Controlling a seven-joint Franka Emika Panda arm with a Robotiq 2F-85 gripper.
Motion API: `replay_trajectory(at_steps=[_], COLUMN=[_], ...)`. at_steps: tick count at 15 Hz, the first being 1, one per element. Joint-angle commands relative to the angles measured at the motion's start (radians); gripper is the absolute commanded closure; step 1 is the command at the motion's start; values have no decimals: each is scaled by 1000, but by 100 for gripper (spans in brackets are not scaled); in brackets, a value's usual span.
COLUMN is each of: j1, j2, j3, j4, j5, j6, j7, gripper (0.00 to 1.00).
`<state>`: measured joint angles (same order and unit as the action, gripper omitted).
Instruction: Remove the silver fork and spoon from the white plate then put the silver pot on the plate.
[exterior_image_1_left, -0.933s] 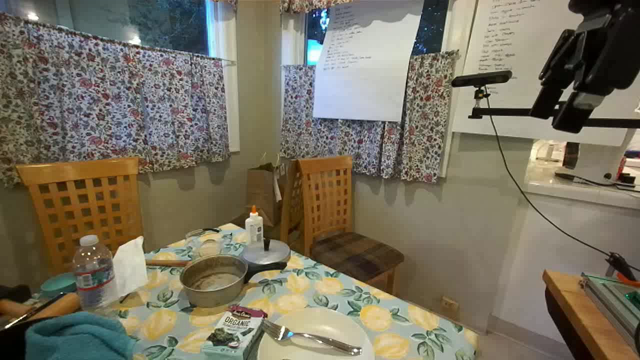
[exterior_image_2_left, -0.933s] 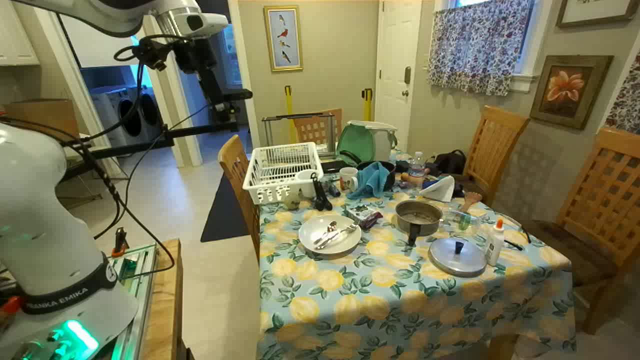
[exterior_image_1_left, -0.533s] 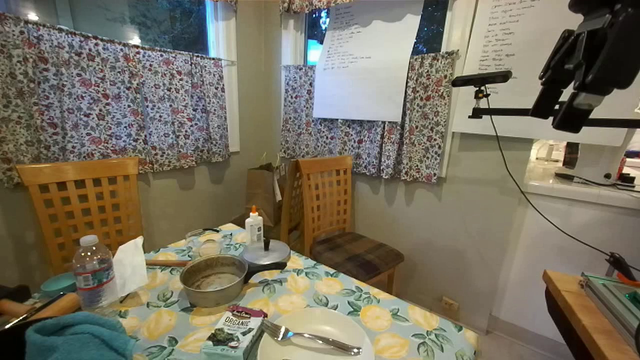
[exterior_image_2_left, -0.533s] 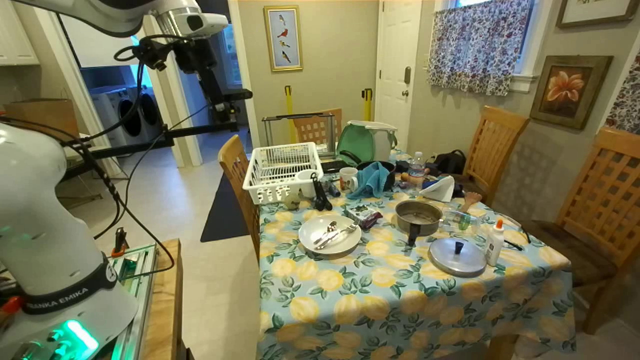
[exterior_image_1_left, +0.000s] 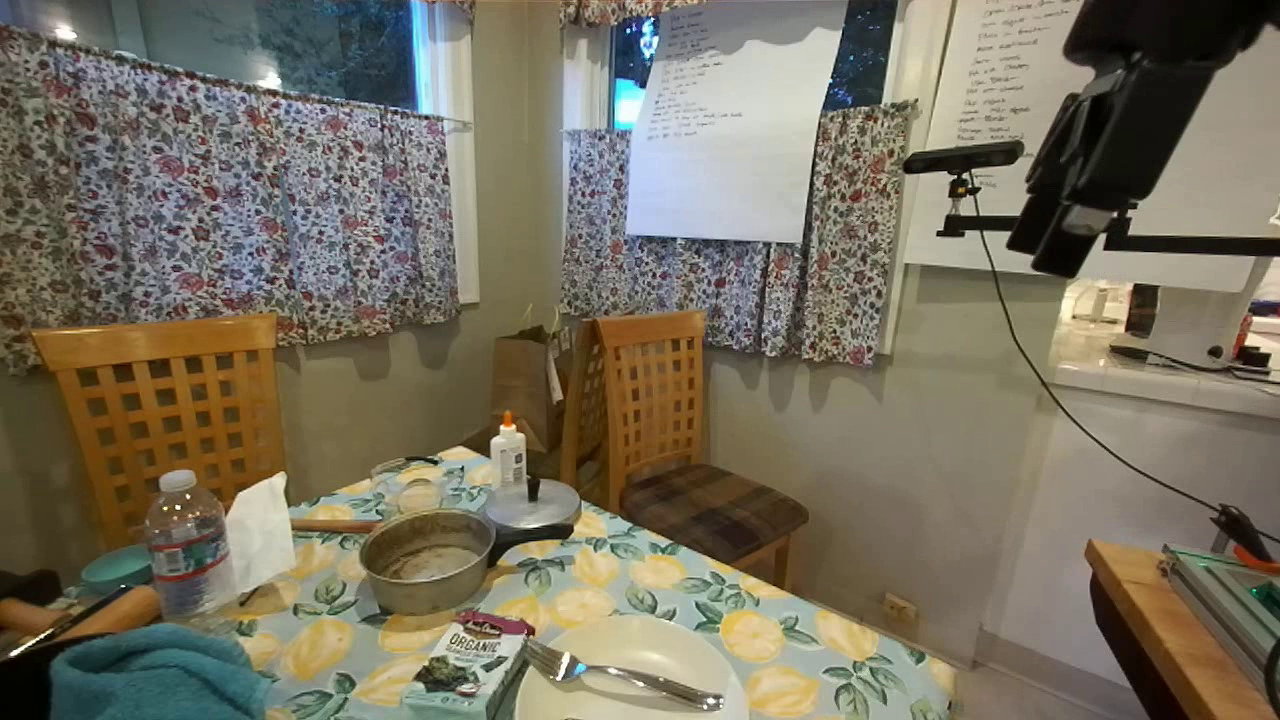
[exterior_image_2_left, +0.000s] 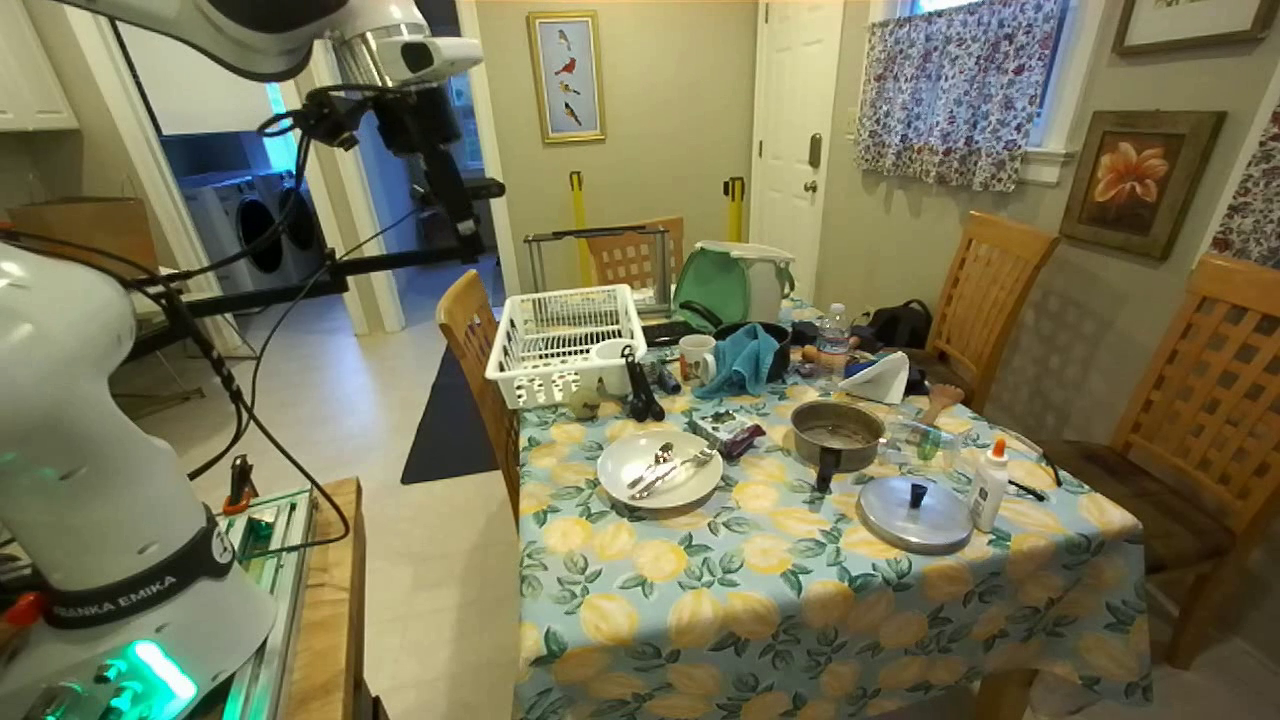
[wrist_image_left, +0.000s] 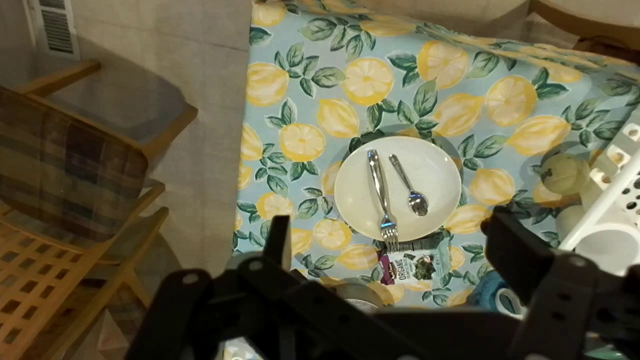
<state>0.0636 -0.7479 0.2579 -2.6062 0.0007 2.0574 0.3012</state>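
The white plate (wrist_image_left: 350, 200) lies on the lemon-print tablecloth. The silver fork (wrist_image_left: 378, 182) and the silver spoon (wrist_image_left: 404, 175) lie on it side by side; the fork's tines stick out over the rim. The silver pot (exterior_image_2_left: 838, 440) stands on the table beside the plate, its dark handle sticking out; it also shows in an exterior view (exterior_image_1_left: 430, 565). In the wrist view the pot is mostly hidden behind the gripper. My gripper (wrist_image_left: 390, 220) is open and empty, high above the table and off toward the robot's side, as an exterior view (exterior_image_2_left: 465, 230) shows.
A seaweed snack packet (wrist_image_left: 412, 265) touches or nearly touches the plate. A pot lid (exterior_image_2_left: 915, 515) and glue bottle (exterior_image_2_left: 988, 485) stand near the pot. A white basket (exterior_image_2_left: 565, 345), mugs and a blue towel (exterior_image_2_left: 745, 360) crowd the far side. A camera bar (exterior_image_1_left: 1190, 243) is behind the gripper.
The arm has moved a little out toward the table and slightly down, with the gripper turned somewhat. The plate, fork, spoon and pot have not moved.
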Motion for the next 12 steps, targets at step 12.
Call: replay_trajectory(at_steps=[12], j1=[208], j2=[398], j3=[-314], j4=[-5], j5=[326], j6=[430], j7=[-554], gripper=[0])
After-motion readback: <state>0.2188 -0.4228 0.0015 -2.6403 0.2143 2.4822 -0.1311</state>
